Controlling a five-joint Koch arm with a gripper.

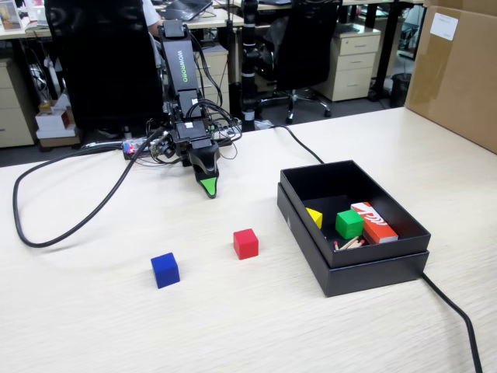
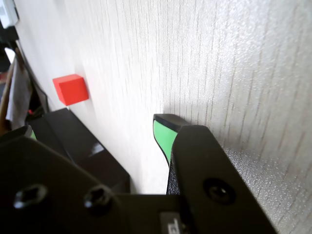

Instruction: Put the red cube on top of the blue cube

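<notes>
- The gripper points down at the table near the arm's base, holding nothing. In the fixed view the two jaws overlap, so only one green tip shows.
- In the wrist view one green-faced jaw sits at centre; the other appears only at the left edge. A wide gap showing table and part of the black box lies between them, so the jaws stand apart.
- The red cube rests flat on the table, at about 5 o'clock from the gripper in the fixed view, clear of everything. In the wrist view it appears at 10 o'clock, outside the gap, so the gripper is not yet lined up on it.
- The blue cube sits on the table at about 8 o'clock from the red cube, near but apart. This spacing leaves room for the jaws to close on the red cube alone.
- The black box lies at 3 o'clock from the red cube, holding a green cube, a yellow piece and an orange carton. These are not part of the task.
</notes>
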